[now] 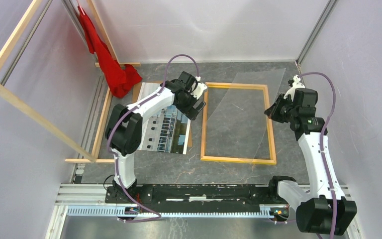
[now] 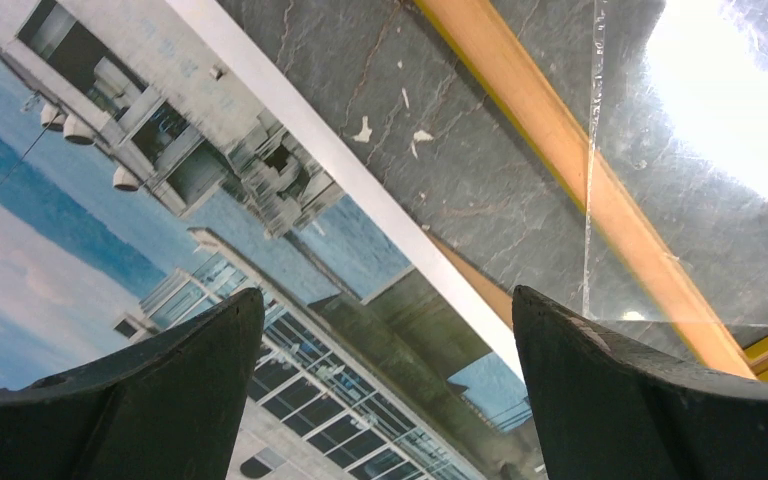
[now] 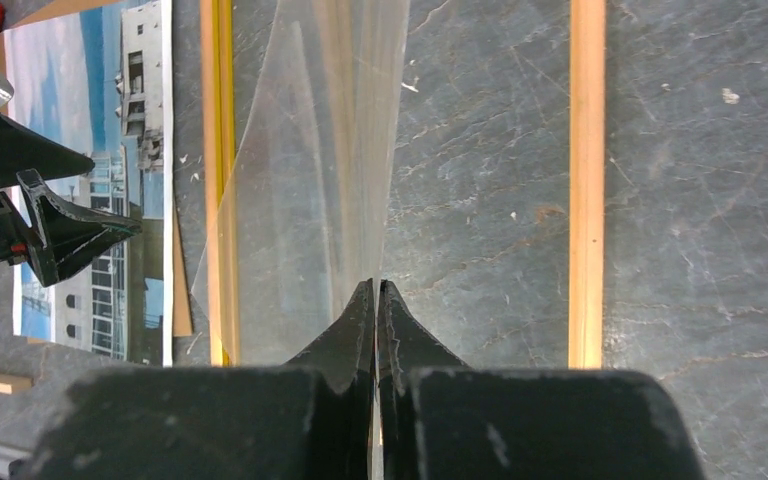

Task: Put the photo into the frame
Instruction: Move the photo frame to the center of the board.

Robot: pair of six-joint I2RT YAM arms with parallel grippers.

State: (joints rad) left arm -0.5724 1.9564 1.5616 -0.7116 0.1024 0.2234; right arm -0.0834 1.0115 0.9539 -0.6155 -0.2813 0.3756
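The photo (image 1: 166, 132) lies picture side up on the brown backing board (image 2: 480, 285), left of the frame. It also shows in the left wrist view (image 2: 110, 200) and the right wrist view (image 3: 90, 150). The frame (image 1: 238, 159) lies flat mid-table with its light wood back up; its rails show in the wrist views (image 2: 560, 150) (image 3: 587, 180). My left gripper (image 1: 194, 102) is open and empty, hovering over the photo's right edge (image 2: 388, 330). My right gripper (image 1: 277, 110) is shut on the clear sheet (image 3: 330, 150) at its edge (image 3: 376, 285), holding it tilted over the frame.
A red cloth (image 1: 109, 59) hangs at the back left corner. Wooden slats (image 1: 102, 124) lie along the table's left side, and a long wooden bar (image 1: 30, 109) leans across the left wall. Walls close in the left, back and right.
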